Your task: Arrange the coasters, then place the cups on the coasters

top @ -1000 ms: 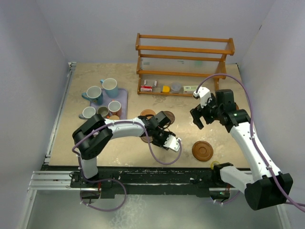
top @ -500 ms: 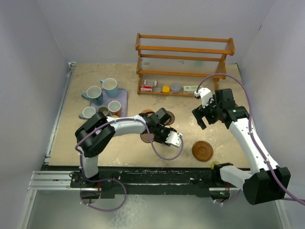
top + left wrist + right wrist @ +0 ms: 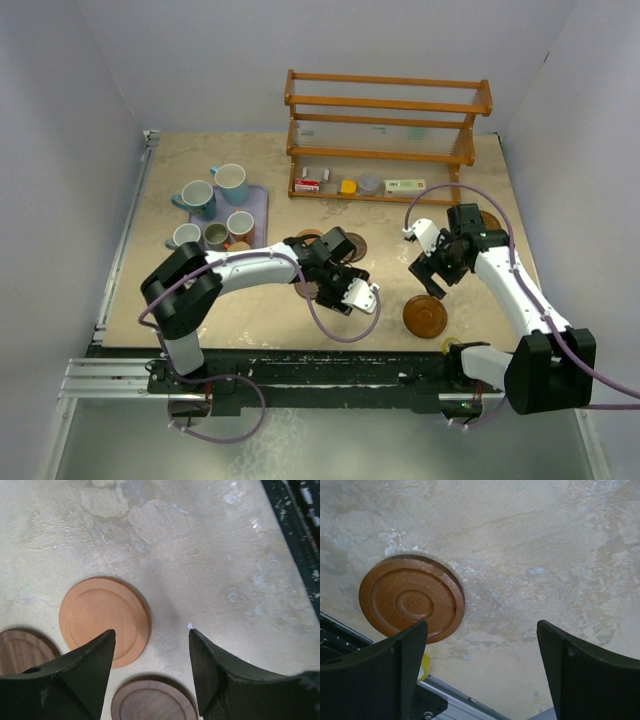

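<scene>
Reddish-brown ringed coaster (image 3: pixel 411 599) lies off-centre beneath my right pincer (image 3: pixel 481 626), jaws spread, empty; I centre before closing.

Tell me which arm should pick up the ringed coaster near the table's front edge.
Right. The right gripper hovers open just beside the ringed coaster; the left gripper is farther off, by the light orange coaster.

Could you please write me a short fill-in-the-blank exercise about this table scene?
1. The reddish-brown round wooden coaster by the right end effector is carved with concentric ____.
2. That end effector is ____ and holds nothing.
3. The handled ceramic mugs cluster toward the ____ side of the beige table.
4. ____ of the mugs stands on a coaster yet.
Missing words: rings; open; left; none.
</scene>
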Available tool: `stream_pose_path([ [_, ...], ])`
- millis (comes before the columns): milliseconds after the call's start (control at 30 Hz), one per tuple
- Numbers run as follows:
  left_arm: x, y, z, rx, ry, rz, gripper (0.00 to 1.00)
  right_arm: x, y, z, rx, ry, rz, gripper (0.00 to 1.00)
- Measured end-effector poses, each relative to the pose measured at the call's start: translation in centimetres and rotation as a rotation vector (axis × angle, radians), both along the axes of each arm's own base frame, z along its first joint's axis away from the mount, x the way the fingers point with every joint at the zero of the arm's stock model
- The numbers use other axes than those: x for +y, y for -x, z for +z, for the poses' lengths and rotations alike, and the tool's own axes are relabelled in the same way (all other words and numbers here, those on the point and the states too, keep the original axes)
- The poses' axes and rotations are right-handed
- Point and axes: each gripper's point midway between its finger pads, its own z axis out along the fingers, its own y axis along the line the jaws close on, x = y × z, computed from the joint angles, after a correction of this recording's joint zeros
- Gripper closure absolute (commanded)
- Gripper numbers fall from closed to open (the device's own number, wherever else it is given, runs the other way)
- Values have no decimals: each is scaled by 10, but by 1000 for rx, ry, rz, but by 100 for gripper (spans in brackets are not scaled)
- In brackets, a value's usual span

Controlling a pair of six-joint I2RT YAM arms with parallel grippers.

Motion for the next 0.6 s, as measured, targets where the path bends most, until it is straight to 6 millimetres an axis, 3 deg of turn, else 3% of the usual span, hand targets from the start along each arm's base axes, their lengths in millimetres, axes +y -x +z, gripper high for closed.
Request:
stream_pose_path([
  [267, 20, 1, 54, -72, 86, 36, 34, -5, 15, -40, 97, 36, 82, 12],
  [600, 79, -17, 59, -96, 60, 198, 31, 0, 16, -70, 127, 49, 152, 13],
])
